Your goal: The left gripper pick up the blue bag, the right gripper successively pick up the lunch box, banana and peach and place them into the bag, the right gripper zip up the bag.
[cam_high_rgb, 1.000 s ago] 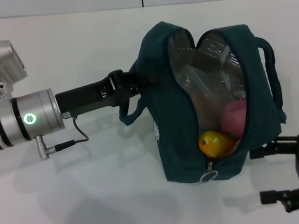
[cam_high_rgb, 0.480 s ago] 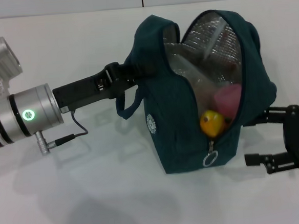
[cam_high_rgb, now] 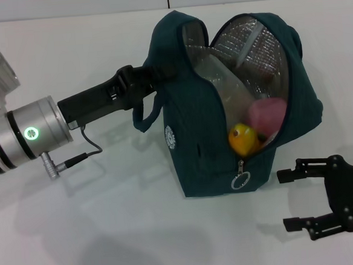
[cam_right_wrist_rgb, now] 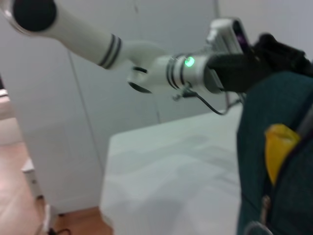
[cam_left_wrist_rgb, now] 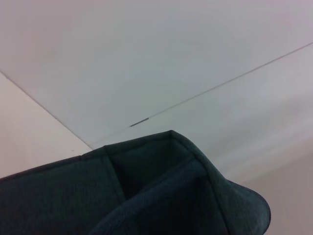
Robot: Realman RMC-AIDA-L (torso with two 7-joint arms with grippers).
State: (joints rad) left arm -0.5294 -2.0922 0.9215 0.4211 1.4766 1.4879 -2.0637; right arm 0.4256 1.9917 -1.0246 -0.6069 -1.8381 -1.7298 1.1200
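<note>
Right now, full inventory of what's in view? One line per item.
dark teal-blue fabric lunch bag: 1, foil-lined, unzipped, mid-table, left side held up by the left claw
yellow banana: 1, end showing in the bag's opening
pink round fruit: 1, inside the bag behind the banana
clear plastic container: 1, faintly visible deep in the bag
ring zipper pull: 1, silver, low on the bag's front
white table: 1, under everything
left gripper: black, shut on the bag's edge
right gripper: black, open, on the table's right, beside the bag
</note>
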